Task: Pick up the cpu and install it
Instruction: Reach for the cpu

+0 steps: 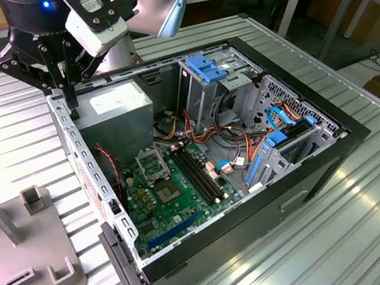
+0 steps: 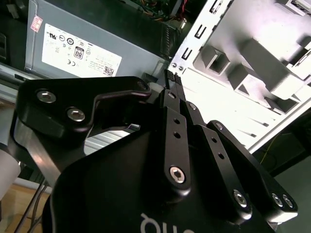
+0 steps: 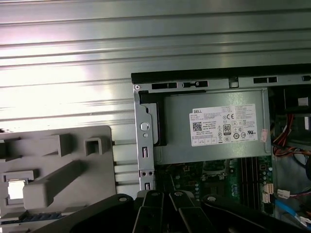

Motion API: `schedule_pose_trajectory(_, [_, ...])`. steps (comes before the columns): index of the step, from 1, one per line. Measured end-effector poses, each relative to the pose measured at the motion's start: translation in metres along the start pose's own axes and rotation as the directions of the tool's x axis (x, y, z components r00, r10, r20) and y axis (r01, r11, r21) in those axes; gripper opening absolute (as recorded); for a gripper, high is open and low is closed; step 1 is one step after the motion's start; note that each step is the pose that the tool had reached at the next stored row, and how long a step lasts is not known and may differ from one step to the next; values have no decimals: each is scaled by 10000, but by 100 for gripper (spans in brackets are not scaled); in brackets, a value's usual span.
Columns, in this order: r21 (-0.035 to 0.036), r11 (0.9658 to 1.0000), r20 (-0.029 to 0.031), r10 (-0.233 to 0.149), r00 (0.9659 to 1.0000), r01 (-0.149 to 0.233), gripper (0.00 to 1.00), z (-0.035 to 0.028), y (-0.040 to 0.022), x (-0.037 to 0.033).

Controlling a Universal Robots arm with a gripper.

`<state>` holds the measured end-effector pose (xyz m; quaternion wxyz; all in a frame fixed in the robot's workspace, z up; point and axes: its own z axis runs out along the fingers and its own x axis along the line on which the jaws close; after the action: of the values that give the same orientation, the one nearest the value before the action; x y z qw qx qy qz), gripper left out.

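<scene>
Tabletop of ribbed metal carries an open computer case, lying on its side with its inside facing up. At the case's far corner, on the exterior view's left, the arm's black gripper hangs with its fingers pointing down; the tips are drawn together and hold nothing. They sit just beside the case's pale metal rear wall and the grey power supply. In the second wrist view the closed fingers point at that same corner. On the table, to the exterior view's left of the case, lies a flat grey fixture with raised blocks and slots. The green motherboard covers the case floor, with the black-and-metal socket frame near the power supply. In the first wrist view the cpu is a small pale square resting in a square pocket of the fixture, outside the case and well apart from the gripper.
</scene>
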<state>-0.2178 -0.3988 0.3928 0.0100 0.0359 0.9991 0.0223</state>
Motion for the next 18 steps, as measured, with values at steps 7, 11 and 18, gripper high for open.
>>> schedule_pose_trajectory(7, [0,10000,-3,0,10000,0,11,-1,-4,58])
schedule_pose_trajectory(11, [0,10000,-4,0,10000,0,11,-1,-7,90])
schedule_pose_trajectory(18, [1,10000,-6,0,10000,0,11,-2,-10,143])
